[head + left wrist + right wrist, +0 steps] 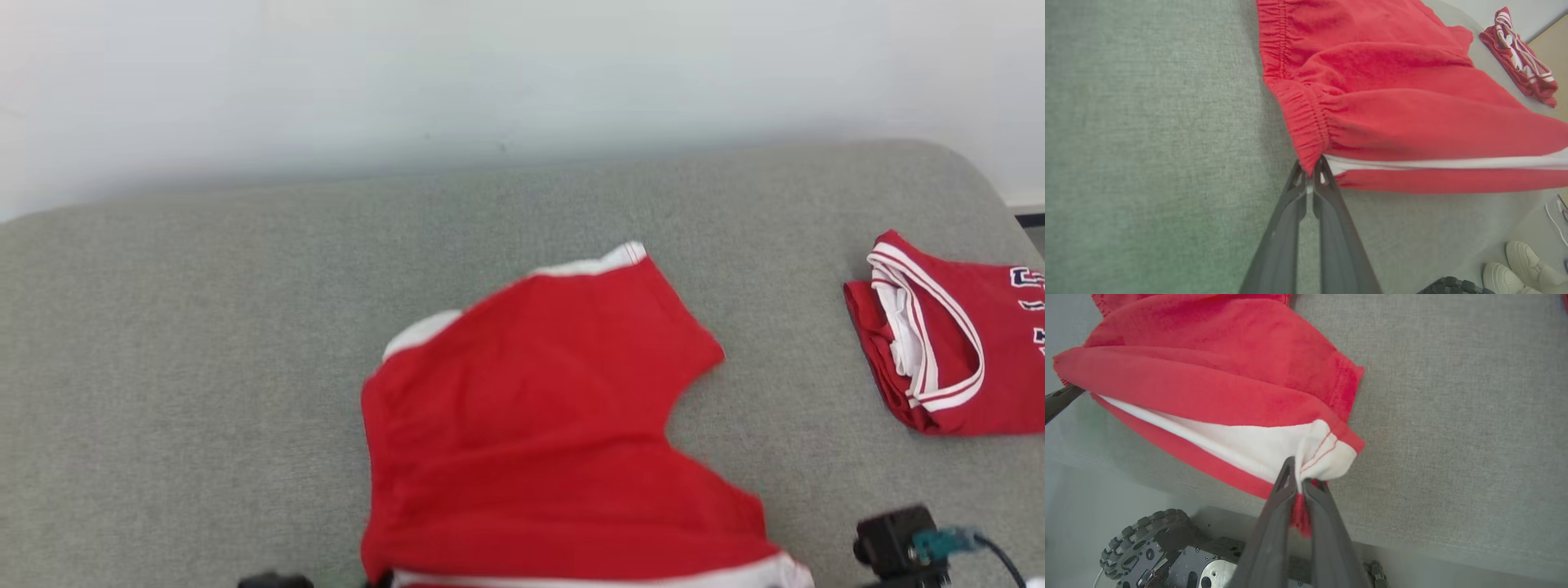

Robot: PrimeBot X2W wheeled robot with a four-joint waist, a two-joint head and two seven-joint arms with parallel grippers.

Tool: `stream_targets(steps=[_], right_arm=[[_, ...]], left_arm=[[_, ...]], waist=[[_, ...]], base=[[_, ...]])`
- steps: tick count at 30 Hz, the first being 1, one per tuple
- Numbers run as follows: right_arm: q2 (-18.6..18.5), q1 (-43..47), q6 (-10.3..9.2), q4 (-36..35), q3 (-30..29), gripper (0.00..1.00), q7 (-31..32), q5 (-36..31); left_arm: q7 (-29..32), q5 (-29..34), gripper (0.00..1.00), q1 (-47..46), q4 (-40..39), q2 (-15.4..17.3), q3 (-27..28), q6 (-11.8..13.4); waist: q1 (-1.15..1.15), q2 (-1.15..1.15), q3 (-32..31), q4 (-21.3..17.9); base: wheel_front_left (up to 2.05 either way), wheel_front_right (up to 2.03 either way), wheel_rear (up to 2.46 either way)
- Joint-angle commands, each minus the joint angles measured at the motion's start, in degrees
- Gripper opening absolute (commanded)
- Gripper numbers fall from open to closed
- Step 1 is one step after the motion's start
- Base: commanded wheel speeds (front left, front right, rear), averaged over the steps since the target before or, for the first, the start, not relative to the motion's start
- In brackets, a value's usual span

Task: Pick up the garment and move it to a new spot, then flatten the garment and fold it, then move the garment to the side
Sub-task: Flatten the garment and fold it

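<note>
The grey cloth-covered surface [163, 343] spreads widest before us, its far edge against a pale wall and its far right corner rounded. It lies bare all along the left and the far side. The red shorts [531, 408] lie in the near middle, waistband to the left and leg openings to the right. Their white side stripe runs along the near edge, which we hold raised off the cloth. At the far right, with a bare strip between it and the shorts, a folded red jersey [955, 343] with white trim reaches past the right edge of the head view. Our left gripper [1309, 169] has its fingers pressed together on the near corner of the gathered waistband. Our right gripper [1299, 486] pinches the white corner of the near leg hem, close to the surface's near edge. Below that edge our wheeled base [1143, 535] shows. Pale shoes [1515, 269] of a person stand on the floor beyond the surface's right end.
</note>
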Motion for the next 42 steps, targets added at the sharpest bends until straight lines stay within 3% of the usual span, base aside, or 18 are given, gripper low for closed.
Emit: stream_targets(steps=[1,8,14,21,25,36,42], right_arm=[[0.3,1.7,-0.15,-1.0,-0.7,0.0,1.4,-0.4],[0.9,2.0,-0.15,-5.6,-3.0,0.0,1.5,-1.0],[-3.2,-5.7,-0.15,-3.2,-0.7,0.0,-1.4,0.4],[-9.0,-19.2,-0.15,5.3,4.2,0.0,-4.0,1.5],[-10.2,-27.6,-0.15,11.5,7.3,0.0,-6.9,2.3],[-10.0,-44.6,-0.15,28.5,12.8,0.0,-14.4,2.1],[-8.0,-52.0,-0.15,38.3,14.1,0.0,-19.6,-0.1]], left_arm=[[0.9,-0.3,0.0,1.8,-0.8,0.6,-0.4,0.2],[1.5,-1.6,0.0,4.2,-5.9,2.4,0.1,0.9],[1.6,-2.9,0.0,0.8,-7.7,0.7,1.1,0.4],[2.9,-2.9,0.0,-5.4,-6.2,-1.8,1.6,0.3],[3.2,-2.7,0.0,-9.7,-4.3,-3.4,2.1,0.4],[3.9,-0.8,0.0,-20.9,2.5,-8.0,2.7,2.8],[2.6,0.0,0.0,-24.7,5.8,-10.1,3.5,4.3]], waist=[[0.01,0.01,-0.9,0.6],[0.01,0.01,-1.9,1.2],[0.01,0.01,-1.5,2.3],[0.01,0.01,0.8,4.0],[0.01,0.01,2.6,5.0],[0.01,0.01,8.4,7.9],[0.01,0.01,11.1,8.9]], base=[[0.0,0.0,0.0],[0.0,0.0,0.0],[0.0,0.0,0.0],[0.0,0.0,0.0],[0.0,0.0,0.0],[0.0,0.0,0.0],[0.0,0.0,0.0]])
